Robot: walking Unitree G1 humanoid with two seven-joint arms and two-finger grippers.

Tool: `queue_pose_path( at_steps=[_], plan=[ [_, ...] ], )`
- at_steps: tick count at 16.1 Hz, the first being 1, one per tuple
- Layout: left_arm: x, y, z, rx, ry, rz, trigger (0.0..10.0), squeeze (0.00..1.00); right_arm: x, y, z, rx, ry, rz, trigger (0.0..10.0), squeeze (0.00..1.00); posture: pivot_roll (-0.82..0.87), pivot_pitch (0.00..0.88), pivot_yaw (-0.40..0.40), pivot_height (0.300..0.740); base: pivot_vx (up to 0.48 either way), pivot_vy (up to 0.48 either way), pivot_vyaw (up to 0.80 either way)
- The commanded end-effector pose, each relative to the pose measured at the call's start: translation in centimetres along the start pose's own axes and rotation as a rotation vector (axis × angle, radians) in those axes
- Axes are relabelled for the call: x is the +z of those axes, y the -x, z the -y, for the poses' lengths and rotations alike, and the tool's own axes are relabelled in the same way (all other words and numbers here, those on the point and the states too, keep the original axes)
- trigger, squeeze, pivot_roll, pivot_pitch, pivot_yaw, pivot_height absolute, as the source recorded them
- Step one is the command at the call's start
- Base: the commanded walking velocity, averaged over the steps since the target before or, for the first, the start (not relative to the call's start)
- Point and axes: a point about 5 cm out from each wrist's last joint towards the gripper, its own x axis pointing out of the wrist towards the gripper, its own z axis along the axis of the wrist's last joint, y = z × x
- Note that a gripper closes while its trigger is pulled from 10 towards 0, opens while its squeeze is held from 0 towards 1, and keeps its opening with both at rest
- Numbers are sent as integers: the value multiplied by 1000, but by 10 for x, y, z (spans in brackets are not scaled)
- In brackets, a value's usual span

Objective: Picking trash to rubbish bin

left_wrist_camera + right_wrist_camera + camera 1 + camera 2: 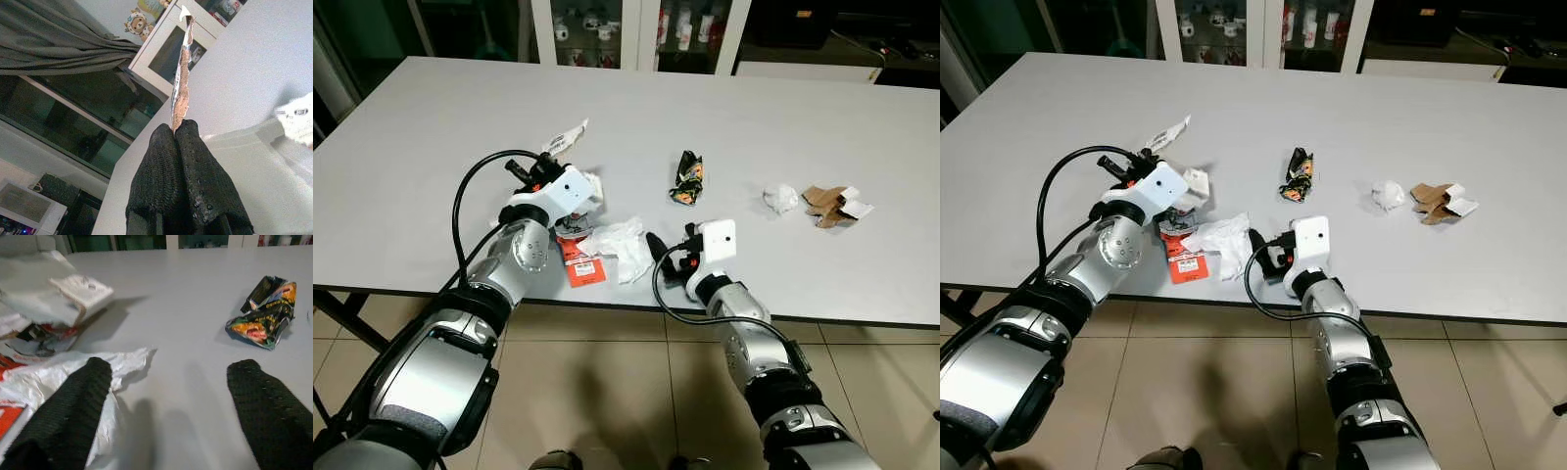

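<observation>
My left gripper (544,160) is raised well above the grey table (754,108), shut on a thin white and silver wrapper (567,136). In the left wrist view the wrapper (182,73) stands edge-on out of the closed fingertips (193,142). Under that arm lies a heap: a crumpled white plastic bag (622,245), a red packet (584,269) and a white paper box (80,289). My right gripper (168,382) is open and low over the table near the front edge, with one finger (73,401) over the bag's edge. A dark snack wrapper (264,318) lies beyond it.
A crumpled white tissue (781,199) and torn brown cardboard pieces (832,206) lie on the table's right side. Glass-door cabinets (636,29) stand behind the table. Tiled floor (607,372) shows below the front edge.
</observation>
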Motion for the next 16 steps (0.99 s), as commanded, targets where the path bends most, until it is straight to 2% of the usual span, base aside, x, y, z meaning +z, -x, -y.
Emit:
queue_pose_path(
  at_steps=[1, 2, 6, 7, 8, 12, 15, 16],
  plan=[
    [1, 0, -2, 21, 20, 0, 10000, 0, 6, -2, -1, 18, -17, 12, 10000, 443, -7, 31, 0, 740, 0, 0, 0],
    [1, 0, -2, 23, 23, 0, 10000, 0, 7, -2, -4, 39, -20, 15, 10000, 0, -7, 31, 0, 740, 0, 0, 0],
    [2, -1, -3, 19, 37, 3, 10000, 0, 9, -3, -17, 153, -41, 6, 10000, 0, -7, 43, -4, 740, 0, 0, 0],
    [1, -1, -3, 20, 37, 2, 10000, 0, 9, -2, -19, 169, -47, 6, 10000, 59, -7, 43, -4, 740, 0, 0, 0],
    [0, -1, -4, 22, 37, -1, 10000, 0, 9, -2, -19, 169, -43, 2, 10000, 1000, -8, 48, -4, 740, 0, 0, 0],
    [0, -2, -7, 29, 37, -4, 10000, 0, 9, -1, -20, 197, -56, -10, 10000, 1000, -6, 62, -11, 740, 0, 0, 0],
    [-1, -2, -8, 34, 40, -10, 10000, 0, 1, 1, -23, 214, -18, -59, 10000, 1000, -4, 70, -17, 740, 0, 0, 0],
    [-1, -2, -7, 32, 40, -11, 10000, 0, 0, 2, -23, 214, -10, -66, 10000, 788, -2, 71, -18, 740, 0, 0, 0]
  ],
)
